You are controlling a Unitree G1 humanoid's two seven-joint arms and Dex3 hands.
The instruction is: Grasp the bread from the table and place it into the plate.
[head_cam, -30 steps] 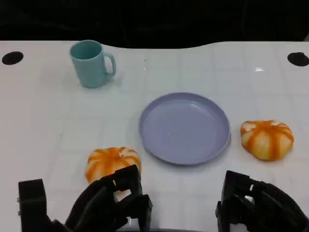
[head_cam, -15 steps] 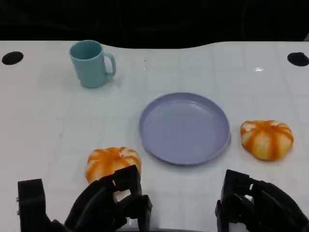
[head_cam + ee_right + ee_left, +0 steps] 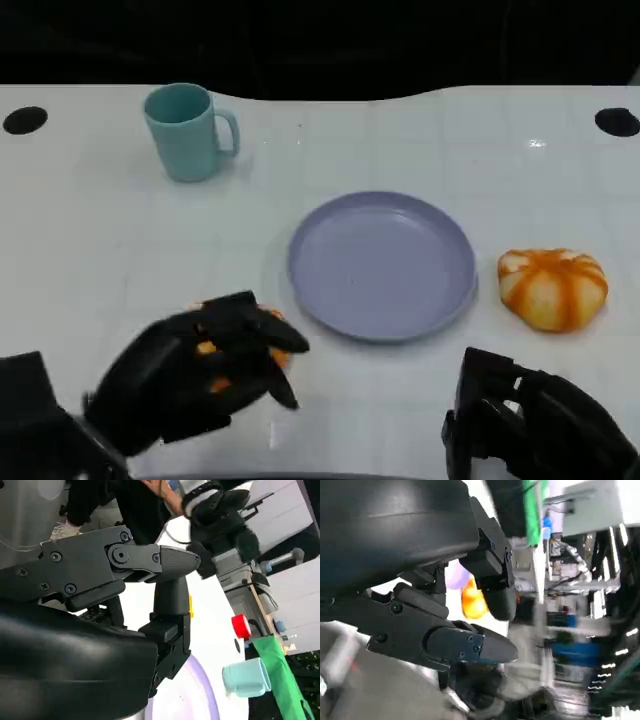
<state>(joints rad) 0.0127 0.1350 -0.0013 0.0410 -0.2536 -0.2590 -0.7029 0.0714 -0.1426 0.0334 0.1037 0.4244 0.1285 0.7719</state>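
Observation:
Two orange-and-white striped breads lie on the white table. My left hand [image 3: 195,375] arches over the left bread [image 3: 281,355], hiding most of it; orange shows between the fingers, which look spread rather than closed. The other bread [image 3: 553,288] sits free, right of the empty lavender plate [image 3: 382,265]. In the left wrist view, my left hand's fingers [image 3: 470,647] stand apart, with the plate [image 3: 454,576] and the far bread [image 3: 472,599] beyond them. My right hand [image 3: 530,425] rests at the table's near edge, holding nothing, and its fingers [image 3: 150,560] are closed.
A teal mug [image 3: 187,131] stands at the back left, well away from the plate, and appears as well in the right wrist view [image 3: 246,677]. Two black holes [image 3: 24,120] mark the table's far corners. A person [image 3: 150,500] stands beside the table.
My left hand has moved forward from the near edge and now covers the left bread. The right hand, plate, mug and right bread have not moved.

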